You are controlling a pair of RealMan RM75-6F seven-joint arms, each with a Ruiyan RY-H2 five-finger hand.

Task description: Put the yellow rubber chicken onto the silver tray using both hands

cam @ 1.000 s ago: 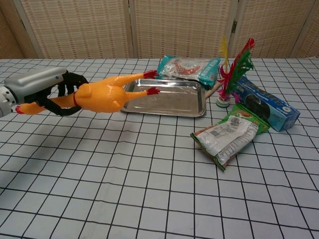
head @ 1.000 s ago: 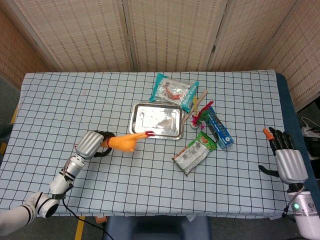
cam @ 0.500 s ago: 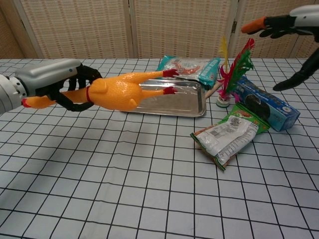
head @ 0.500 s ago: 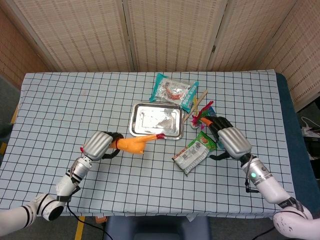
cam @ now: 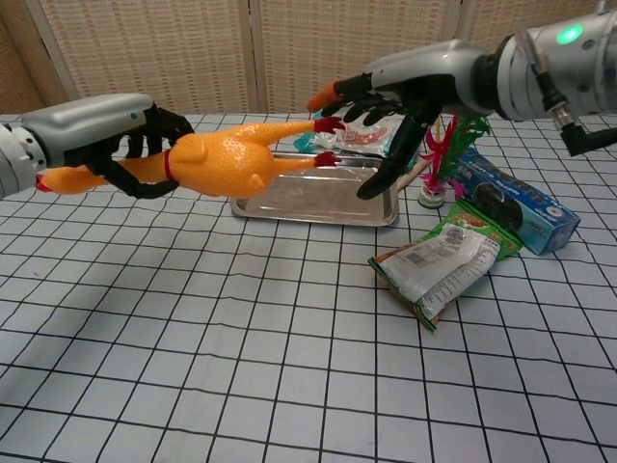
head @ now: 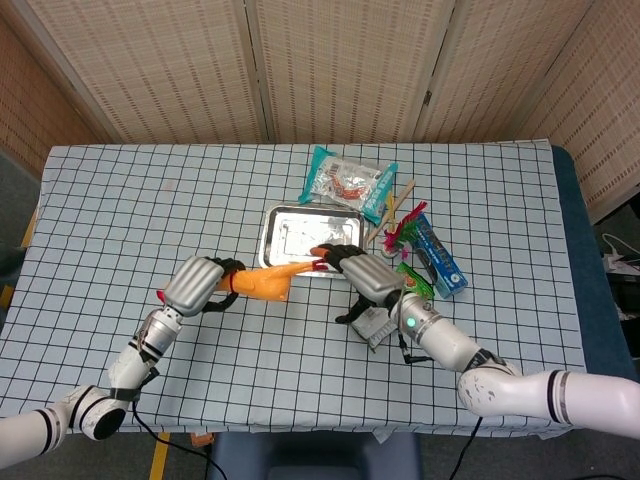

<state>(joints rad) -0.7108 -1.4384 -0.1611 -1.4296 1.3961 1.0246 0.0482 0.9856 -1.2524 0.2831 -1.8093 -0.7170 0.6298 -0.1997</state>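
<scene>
The yellow rubber chicken (head: 264,284) (cam: 224,162) hangs in the air just left of the silver tray (head: 296,236) (cam: 318,201), its red feet pointing over the tray's near edge. My left hand (head: 196,283) (cam: 108,137) grips its neck end, and the red head pokes out behind the hand. My right hand (head: 362,272) (cam: 407,85) has its fingers spread right at the red feet, above the tray. I cannot tell whether they touch the feet; they do not close on them.
A teal snack bag (head: 347,183) (cam: 359,133) lies behind the tray. A feather shuttlecock (head: 401,235) (cam: 445,149), a blue box (head: 437,255) (cam: 511,203) and a green packet (head: 416,284) (cam: 445,260) crowd the tray's right side.
My right arm has swung in from the table's right edge to the chicken's feet. My left hand has moved the chicken slightly up and rightward beside the tray.
</scene>
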